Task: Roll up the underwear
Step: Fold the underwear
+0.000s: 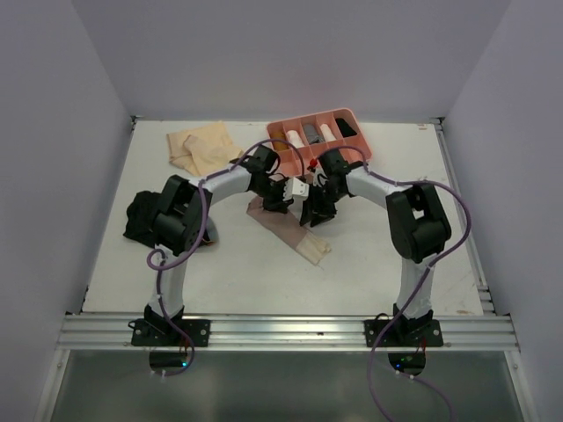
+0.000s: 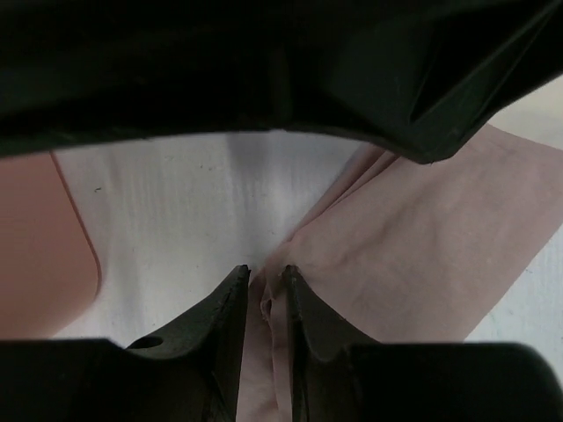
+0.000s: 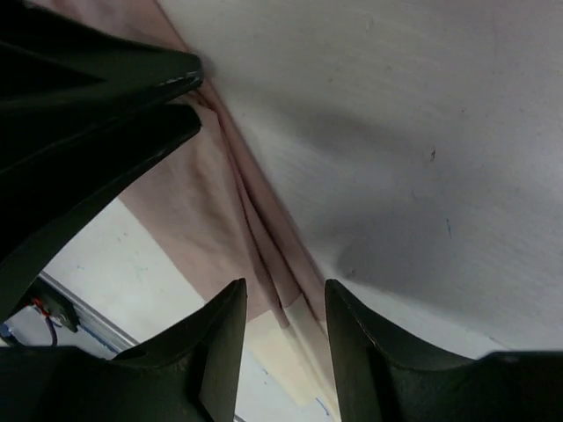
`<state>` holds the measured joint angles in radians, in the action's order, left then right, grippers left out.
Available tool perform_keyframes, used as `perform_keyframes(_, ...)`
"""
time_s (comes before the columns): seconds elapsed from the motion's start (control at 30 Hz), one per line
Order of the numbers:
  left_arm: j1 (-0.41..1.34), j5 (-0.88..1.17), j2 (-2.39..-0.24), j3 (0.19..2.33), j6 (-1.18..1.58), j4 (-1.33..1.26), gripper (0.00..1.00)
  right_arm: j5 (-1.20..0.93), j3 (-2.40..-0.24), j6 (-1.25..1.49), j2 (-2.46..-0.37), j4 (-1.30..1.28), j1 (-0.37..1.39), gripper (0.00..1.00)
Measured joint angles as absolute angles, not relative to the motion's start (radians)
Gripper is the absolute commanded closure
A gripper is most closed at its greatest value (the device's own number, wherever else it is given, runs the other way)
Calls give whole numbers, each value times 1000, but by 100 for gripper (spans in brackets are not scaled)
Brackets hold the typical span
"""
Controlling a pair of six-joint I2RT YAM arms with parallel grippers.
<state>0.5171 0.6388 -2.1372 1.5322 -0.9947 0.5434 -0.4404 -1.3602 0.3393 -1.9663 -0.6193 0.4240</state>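
The dusty pink underwear (image 1: pixel 292 230) with a cream patch lies flat at the table's centre, partly folded along its length. My left gripper (image 1: pixel 280 201) is at its far end, and in the left wrist view this gripper (image 2: pixel 265 274) is slightly open over a fold of the pink cloth (image 2: pixel 413 246). My right gripper (image 1: pixel 314 214) is open over the cloth's right edge. In the right wrist view its jaws (image 3: pixel 283 294) straddle the folded pink edge (image 3: pixel 264 237) near the cream patch (image 3: pixel 290 352). The black underwear (image 1: pixel 141 216) lies at the left behind the left arm. The pale tan underwear (image 1: pixel 201 148) lies at the back left.
The rigid pink divided tray (image 1: pixel 339 115) stands at the back centre-right, just behind both grippers, with a few rolled items in its compartments. Its edge shows in the left wrist view (image 2: pixel 35 246). The two grippers are very close together. White walls enclose the table.
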Motion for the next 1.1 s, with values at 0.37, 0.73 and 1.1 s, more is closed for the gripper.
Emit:
perform_keyframes(0.37, 525, 606, -2115, 1475, -861, 413, 63, -503, -1290, 363, -2012, -527, 420, 91)
perform_keyframes(0.73, 480, 599, -1841, 1313, -641, 343, 63, -543, -963, 466, -1808, -369, 421, 100)
perform_keyframes(1.1, 409, 732, -1741, 1113, -302, 320, 73, -537, -698, 750, -1654, -128, 456, 100)
